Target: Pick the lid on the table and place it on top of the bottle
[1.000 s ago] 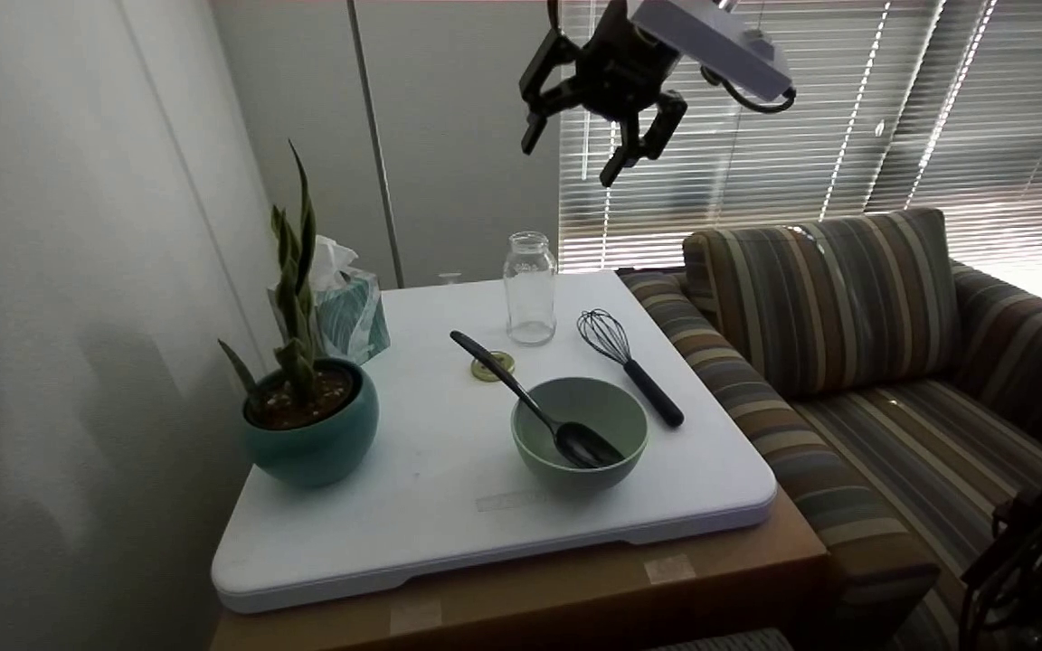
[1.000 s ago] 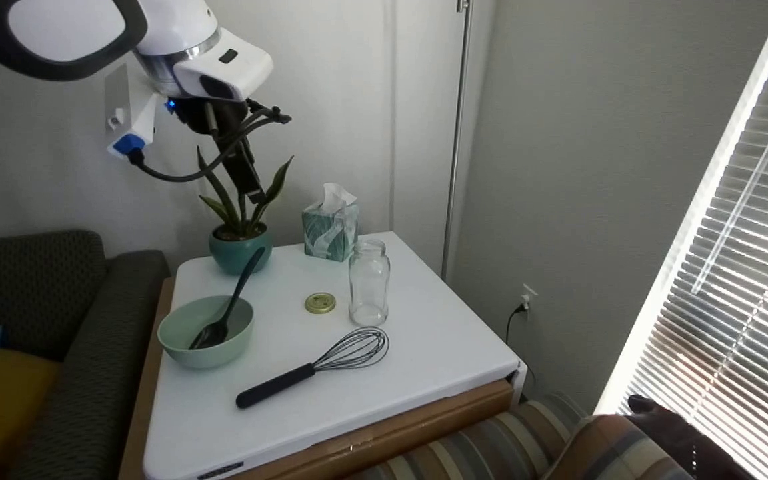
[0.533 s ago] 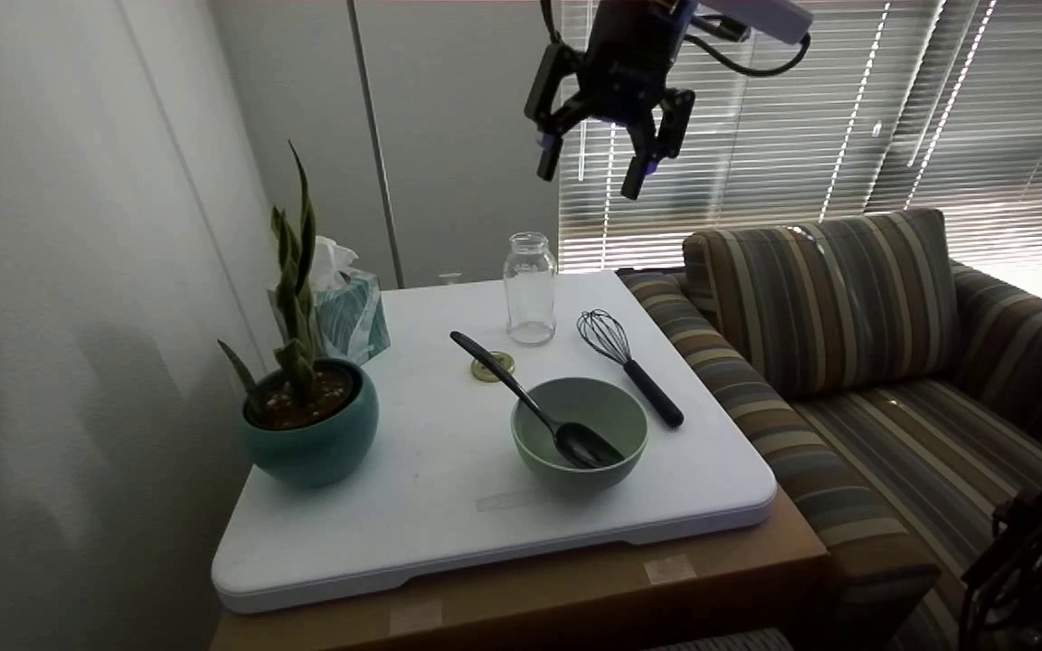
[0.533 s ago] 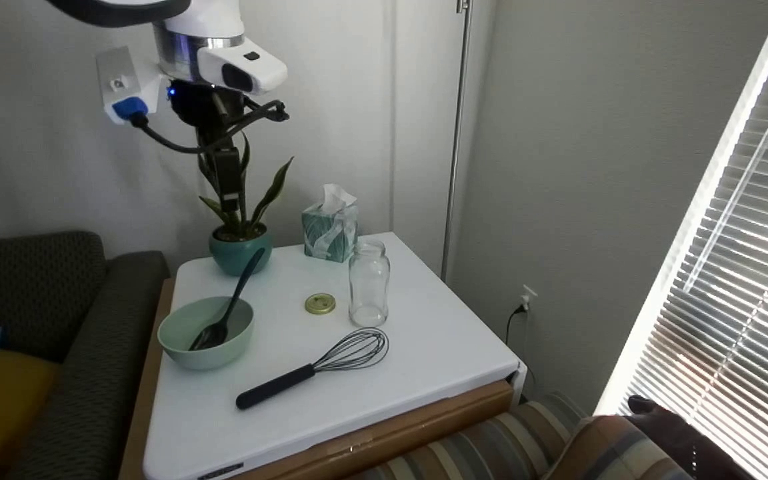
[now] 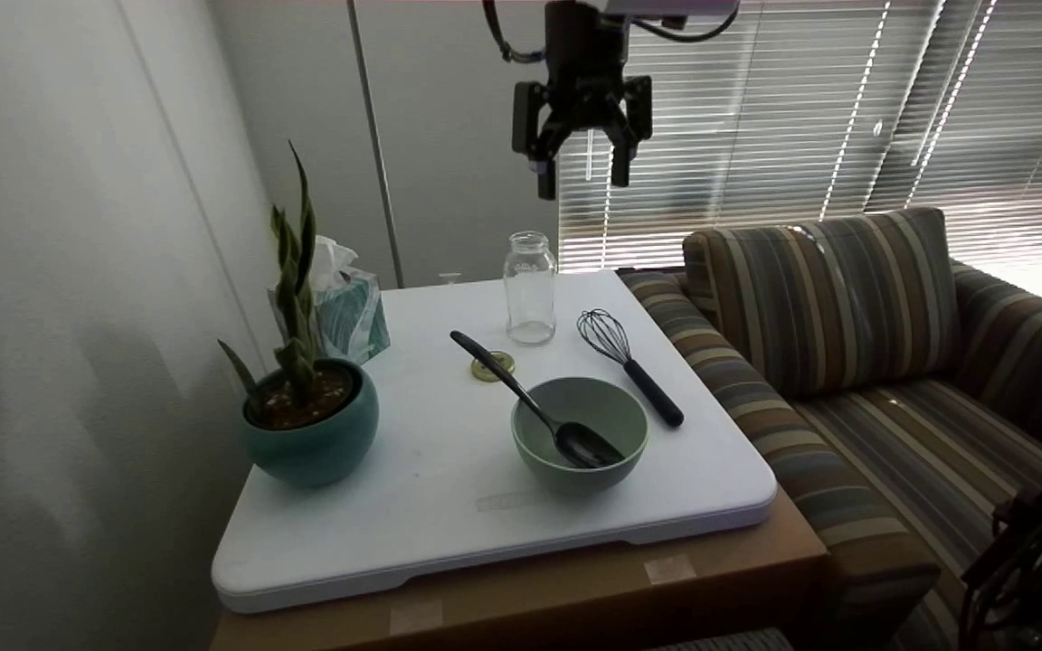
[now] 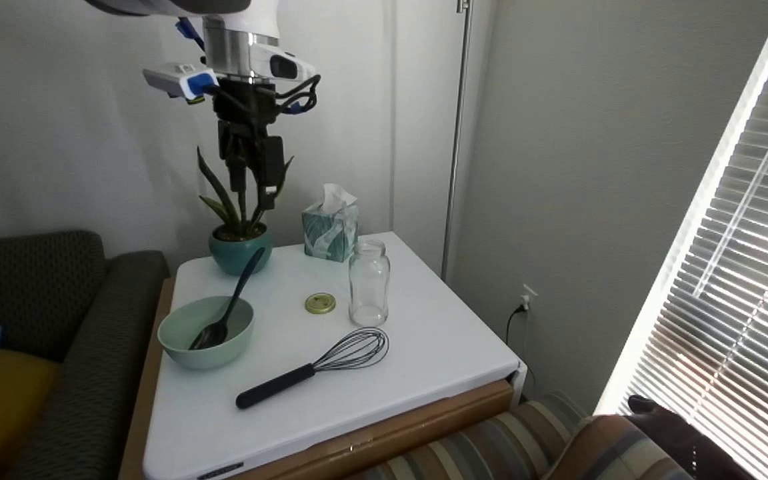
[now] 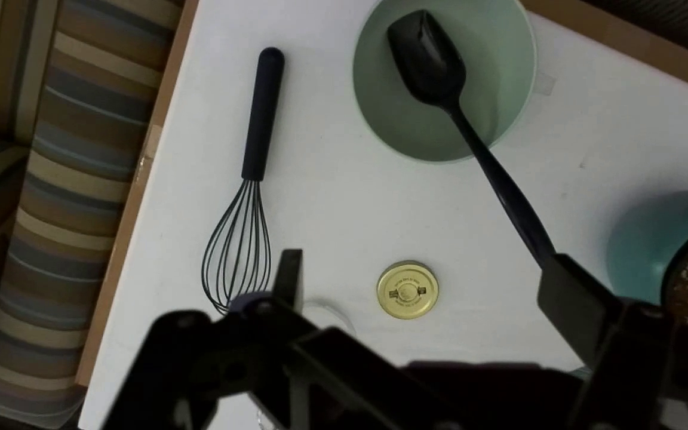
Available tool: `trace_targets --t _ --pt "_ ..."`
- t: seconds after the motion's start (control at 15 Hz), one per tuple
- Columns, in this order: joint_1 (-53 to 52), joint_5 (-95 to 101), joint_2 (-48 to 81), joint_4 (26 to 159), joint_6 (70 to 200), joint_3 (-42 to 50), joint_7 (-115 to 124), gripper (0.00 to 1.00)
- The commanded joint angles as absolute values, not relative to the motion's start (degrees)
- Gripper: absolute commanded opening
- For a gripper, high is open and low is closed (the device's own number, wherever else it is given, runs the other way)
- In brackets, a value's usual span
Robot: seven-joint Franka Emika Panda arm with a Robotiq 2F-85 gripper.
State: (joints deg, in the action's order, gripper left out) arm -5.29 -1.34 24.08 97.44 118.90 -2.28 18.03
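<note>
The gold round lid (image 5: 485, 372) lies flat on the white table; it also shows in an exterior view (image 6: 320, 303) and in the wrist view (image 7: 407, 289). The clear glass bottle (image 5: 531, 289) stands upright and uncapped beside the lid, also in an exterior view (image 6: 369, 283). In the wrist view my left finger mostly hides the bottle (image 7: 329, 315). My gripper (image 5: 583, 188) is open and empty, pointing down, high above the table; it shows in an exterior view (image 6: 253, 199) too. In the wrist view the lid appears between the spread fingers of the gripper (image 7: 421, 269).
A green bowl (image 5: 580, 398) holds a black spoon (image 5: 586, 445) whose handle rises over the rim toward the lid. A black whisk (image 6: 277, 385) lies near the bottle. A plant in a teal pot (image 5: 313, 443) and a tissue box (image 6: 331, 230) stand on the white table (image 5: 412, 533).
My gripper has swung from a tilted pose to pointing nearly straight down and has turned about its axis. It stays open. The lid, bottle and other objects have not moved.
</note>
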Motion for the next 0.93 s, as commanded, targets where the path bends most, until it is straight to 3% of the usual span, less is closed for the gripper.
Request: trace_targets --t 0.0,0.6,0.87 --pt "-5.41 -1.71 30.94 94.09 125.10 -1.30 17.71 1.00" --pt "-4.90 -6.74 36.82 95.05 143.79 0.55 21.28 1.00" --pt "-5.49 -6.00 36.29 95.04 141.46 0.70 20.69 1.00"
